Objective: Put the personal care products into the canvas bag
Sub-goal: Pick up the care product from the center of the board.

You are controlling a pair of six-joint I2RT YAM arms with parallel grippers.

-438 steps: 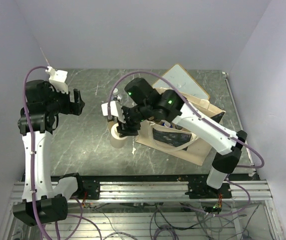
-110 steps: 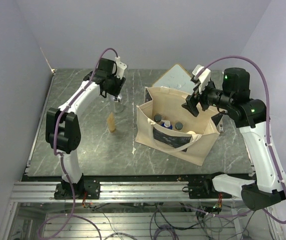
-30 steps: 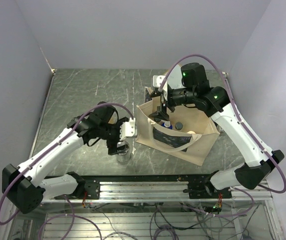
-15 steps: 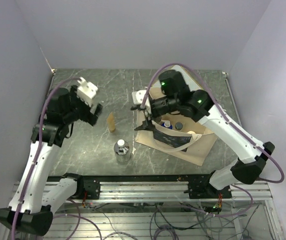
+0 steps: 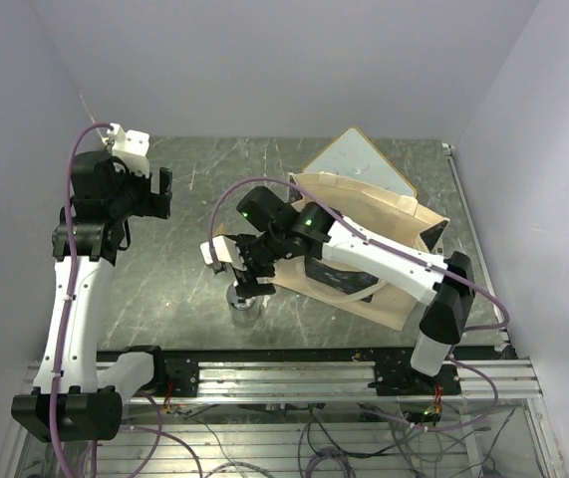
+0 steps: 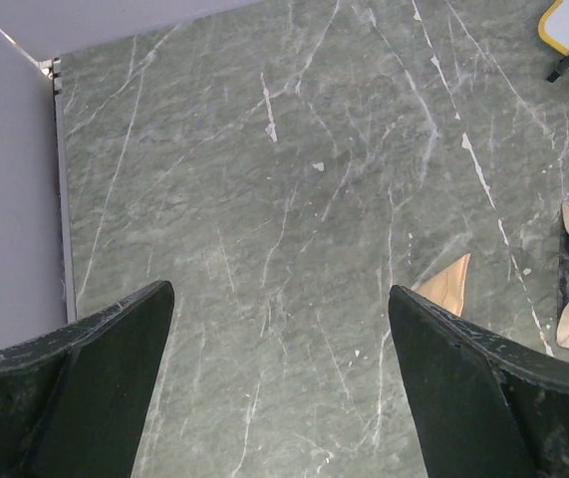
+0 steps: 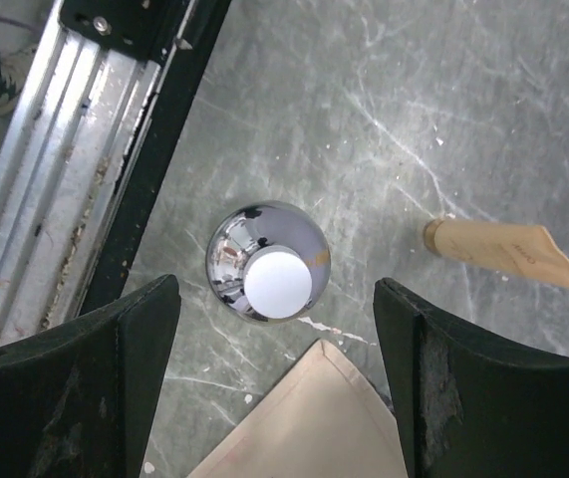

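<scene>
The right gripper point(image 7: 274, 283) hung spread wide directly over the white-capped bottle point(image 7: 268, 263), which stood upright on the marble-patterned table point(image 5: 164, 284); neither finger touched it. From above, the bottle's base showed just beneath the gripper, near the table's front edge and just beside the near left corner of the canvas bag point(image 5: 394, 211). The right wrist camera caught that corner of cream fabric next to the bottle on one side and the aluminium rail point(image 7: 45, 169) on the other. The tan tube point(image 7: 503, 249) stood upright on the table, apart from the bottle, its crimped end pointing up. The right arm crossed over the bag's mouth, so what lay inside could not be made out. The white wood-framed board point(image 5: 359, 164) sat just behind the bag. The left gripper point(image 6: 282, 291) was held high over the left part of the table, jaws apart and holding nothing, with the tan tube showing beside its right finger
</scene>
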